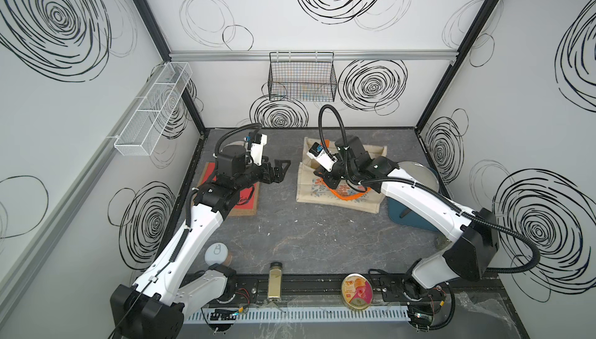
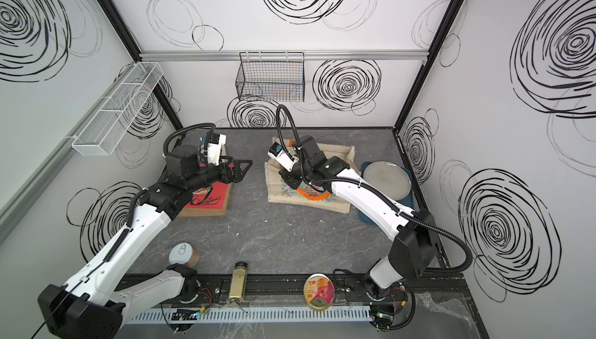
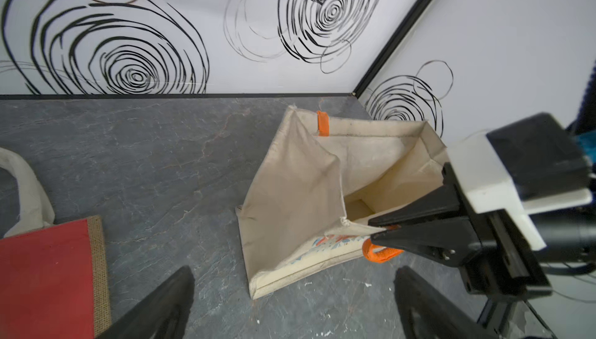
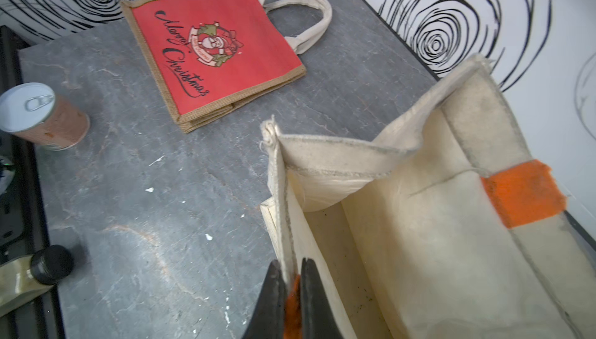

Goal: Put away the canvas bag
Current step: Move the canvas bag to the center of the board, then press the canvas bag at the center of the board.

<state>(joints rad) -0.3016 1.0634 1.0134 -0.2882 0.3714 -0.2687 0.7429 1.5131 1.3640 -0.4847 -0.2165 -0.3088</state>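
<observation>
A grey, marble-veined tabletop [image 1: 306, 231] is filling the lower middle of both top views, boxed in by white walls [image 1: 371, 5] covered with black scribbled spirals and framed by black corner posts. On the back wall, upper centre of the frame, a black wire basket [image 1: 301, 77] is hanging from an aluminium rail [image 1: 387, 55]. A white mesh basket [image 1: 151, 108] is hanging on the wall at the left.

The canvas bag [image 1: 342, 200], cream with a floral print and orange handles, is sitting on the tabletop just right of centre, its mouth gaping. The right gripper [image 4: 290, 261] is pinching the bag's rim, jaws nearly together on the cloth and an orange strap. The left gripper [image 1: 281, 171] is hovering left of the bag, apart from it, jaws spread wide.

A red Christmas bag [image 4: 213, 53] is lying flat at centre left. Along the bottom edge, a can [image 1: 217, 254], a spice jar [image 1: 275, 281] and a round tin [image 1: 357, 290] are resting. A grey plate [image 2: 387, 181] is sitting on a blue tray [image 2: 371, 214] at the right.
</observation>
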